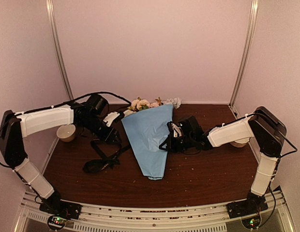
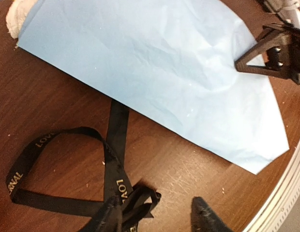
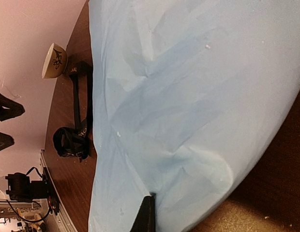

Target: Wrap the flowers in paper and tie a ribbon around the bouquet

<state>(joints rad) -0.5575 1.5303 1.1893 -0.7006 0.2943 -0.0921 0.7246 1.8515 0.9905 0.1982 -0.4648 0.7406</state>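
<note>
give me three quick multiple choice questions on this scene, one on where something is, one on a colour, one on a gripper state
1. Where is the ribbon?
A) on the table, left of the bouquet
B) in a drawer
C) on a shelf

2. What colour is the paper wrap?
A) red
B) green
C) light blue

3. How is the right gripper?
A) wide open
B) shut, tip against the paper
C) out of view

Answers:
1 A, it lies looped on the wood beside the cone.
2 C, every view shows light blue.
3 B, its fingers are together at the paper's edge.
</note>
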